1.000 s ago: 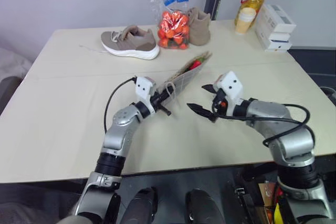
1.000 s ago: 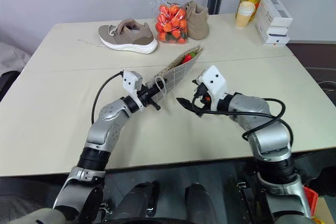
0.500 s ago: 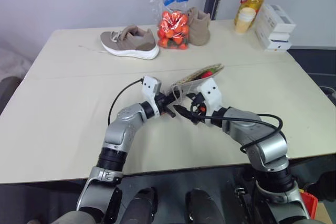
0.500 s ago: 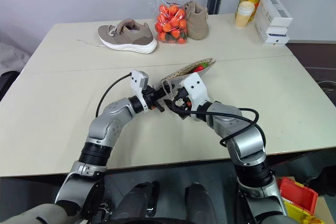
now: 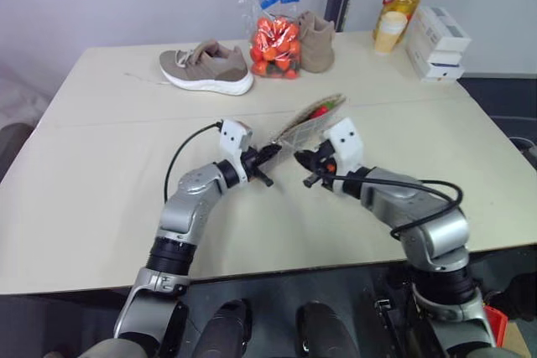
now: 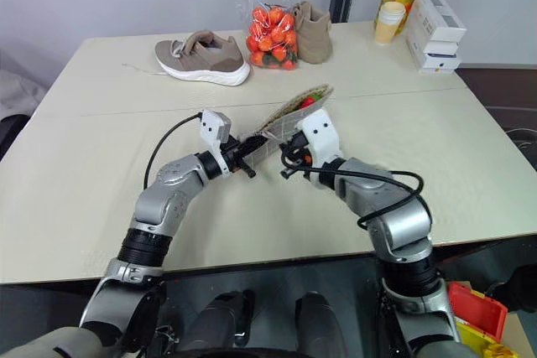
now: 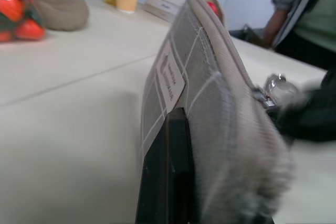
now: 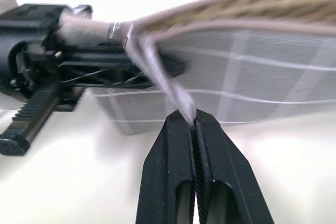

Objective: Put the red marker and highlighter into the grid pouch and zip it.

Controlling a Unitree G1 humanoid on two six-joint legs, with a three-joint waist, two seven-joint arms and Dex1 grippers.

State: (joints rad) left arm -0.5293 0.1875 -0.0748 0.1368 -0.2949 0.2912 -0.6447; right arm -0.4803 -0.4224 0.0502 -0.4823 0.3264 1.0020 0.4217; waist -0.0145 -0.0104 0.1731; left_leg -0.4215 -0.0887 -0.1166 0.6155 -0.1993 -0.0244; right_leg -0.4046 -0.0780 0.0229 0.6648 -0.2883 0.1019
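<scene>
Here, the left gripper (image 5: 267,157) is clamped on the near end of the grid pouch (image 5: 304,126), holding it tilted above the table (image 5: 101,173). A red tip, seemingly the red marker (image 5: 319,111), shows at the pouch's raised far end. Just right of the pouch, the right gripper (image 8: 195,125) pinches its zipper pull (image 8: 168,85).

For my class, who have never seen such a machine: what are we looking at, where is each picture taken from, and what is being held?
A two-armed robot stands at a table. Two pictures look down from its head; the other two come from cameras on its wrists. The left claw is clamped on one end of the grid pouch, holding it up off the table. The right claw is shut on the zipper pull. Something red peeks from the pouch's open far end. Behind lie a shoe, bagged red fruit and boxes.
</scene>
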